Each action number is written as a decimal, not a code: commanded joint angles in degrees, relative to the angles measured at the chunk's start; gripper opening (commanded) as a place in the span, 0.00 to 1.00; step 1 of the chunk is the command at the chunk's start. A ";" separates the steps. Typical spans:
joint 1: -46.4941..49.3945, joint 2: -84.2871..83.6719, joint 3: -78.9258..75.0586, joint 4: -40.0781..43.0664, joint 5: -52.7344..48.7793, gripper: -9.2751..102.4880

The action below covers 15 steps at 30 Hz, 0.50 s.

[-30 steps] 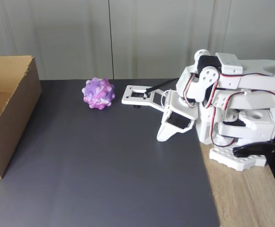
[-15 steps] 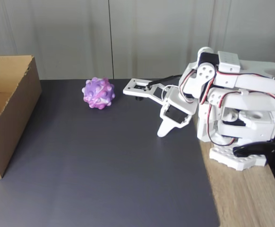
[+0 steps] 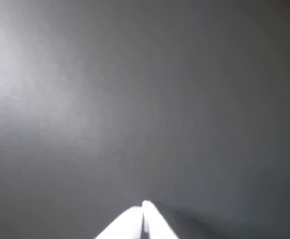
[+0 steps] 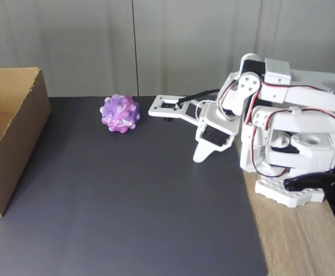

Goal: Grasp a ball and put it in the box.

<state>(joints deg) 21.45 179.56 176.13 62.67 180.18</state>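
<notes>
Nearest, at the left edge of the dark table (image 4: 127,218): the big brown box (image 4: 9,135), open on top. Farther back, near the far edge: the bumpy purple and pink ball (image 4: 120,113), sitting alone, well apart from the box and a little way left of the white pincer (image 4: 156,110). On the right side, by the wooden strip: the white arm (image 4: 282,132), reaching left over the table toward the ball, with the pincer holding nothing and, in the wrist view, its two tips (image 3: 144,211) pressed together.
</notes>
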 commanded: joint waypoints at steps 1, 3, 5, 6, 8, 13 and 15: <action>-0.09 -0.35 -4.75 -0.79 0.97 0.08; 0.26 -0.35 -6.94 -0.97 1.58 0.08; 0.97 -0.35 -9.05 -1.05 2.37 0.08; 1.49 -0.53 -9.93 -1.41 2.90 0.08; 2.72 -1.14 -11.78 -2.64 4.22 0.08; 5.98 -10.46 -19.07 -9.49 6.06 0.08; 6.77 -16.52 -23.38 -12.92 5.98 0.08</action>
<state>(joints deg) 27.16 167.17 158.20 53.88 185.71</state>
